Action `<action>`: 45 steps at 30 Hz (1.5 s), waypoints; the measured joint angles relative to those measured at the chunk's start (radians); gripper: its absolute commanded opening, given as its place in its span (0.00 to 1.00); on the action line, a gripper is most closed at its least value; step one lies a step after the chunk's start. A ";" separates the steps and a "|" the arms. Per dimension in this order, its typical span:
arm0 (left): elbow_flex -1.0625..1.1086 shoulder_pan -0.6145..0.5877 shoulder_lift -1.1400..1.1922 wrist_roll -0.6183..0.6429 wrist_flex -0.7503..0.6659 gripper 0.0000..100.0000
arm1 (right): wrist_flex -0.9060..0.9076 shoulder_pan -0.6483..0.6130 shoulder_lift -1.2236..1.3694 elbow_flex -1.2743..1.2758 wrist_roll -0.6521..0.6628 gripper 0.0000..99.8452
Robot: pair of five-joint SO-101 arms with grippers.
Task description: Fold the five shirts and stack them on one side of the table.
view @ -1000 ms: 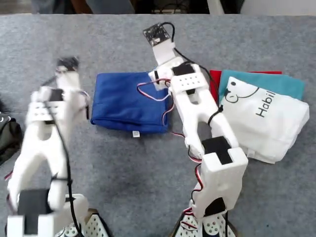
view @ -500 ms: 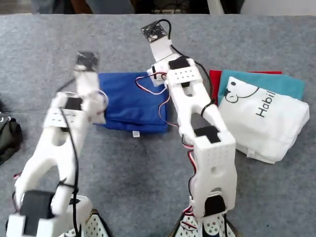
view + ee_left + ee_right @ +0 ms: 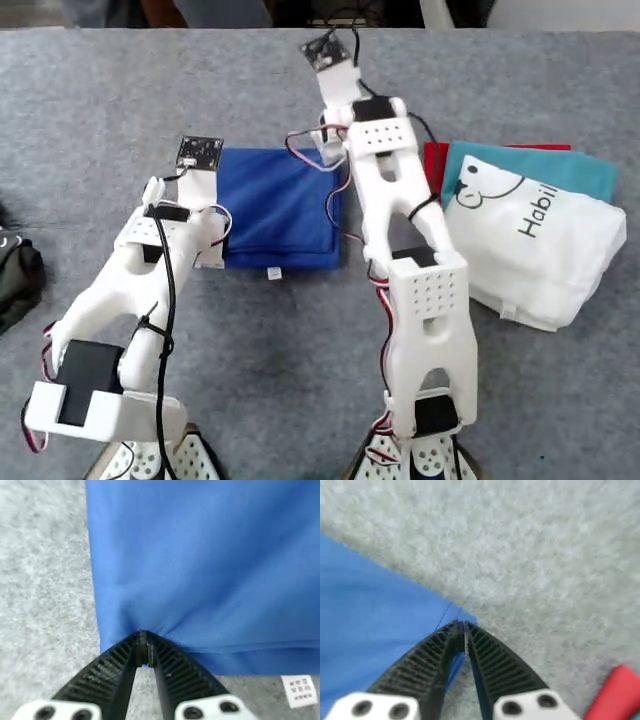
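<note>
A folded blue shirt (image 3: 285,210) lies flat on the grey table (image 3: 300,370) between the two arms. My left gripper (image 3: 142,636) is shut on the shirt's (image 3: 200,555) left edge near the front corner, and the cloth puckers at the tips. My right gripper (image 3: 464,626) is shut on the far right corner of the blue shirt (image 3: 370,625). To the right sits a pile of folded shirts: a white one (image 3: 540,240) on top, a teal one (image 3: 560,168) under it and a red one (image 3: 433,170) at the bottom.
A dark object (image 3: 15,280) lies at the table's left edge. The left arm (image 3: 140,270) and the right arm (image 3: 420,290) both stretch from the near edge toward the blue shirt. Bare grey cloth spreads along the far side.
The left arm swung right from the open table onto the blue shirt's left edge. The right arm's wrist shifted a little farther away, staying at the shirt's far right corner.
</note>
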 measured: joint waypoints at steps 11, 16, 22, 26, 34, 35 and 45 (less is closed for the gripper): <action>-0.252 0.014 -0.292 0.002 0.203 0.03 | 0.362 0.009 0.000 -0.344 0.000 0.01; -0.227 -0.074 -0.115 0.063 -0.051 0.03 | 0.597 -0.025 -0.002 -0.361 -0.124 0.01; -0.264 -0.157 0.242 0.084 -0.322 0.03 | 0.615 -0.025 -0.106 -0.173 -0.293 0.01; -0.344 -0.160 0.405 0.089 -0.348 0.03 | 0.615 -0.068 -0.212 0.017 -0.336 0.01; -0.371 -0.163 0.443 0.089 -0.351 0.03 | 0.525 -0.098 -0.273 0.341 -0.356 0.01; -0.371 -0.163 0.443 0.089 -0.351 0.03 | 0.500 -0.098 -0.273 0.382 -0.359 0.01; -0.371 -0.166 0.443 0.089 -0.347 0.03 | 0.334 -0.043 -0.273 0.529 -0.359 0.01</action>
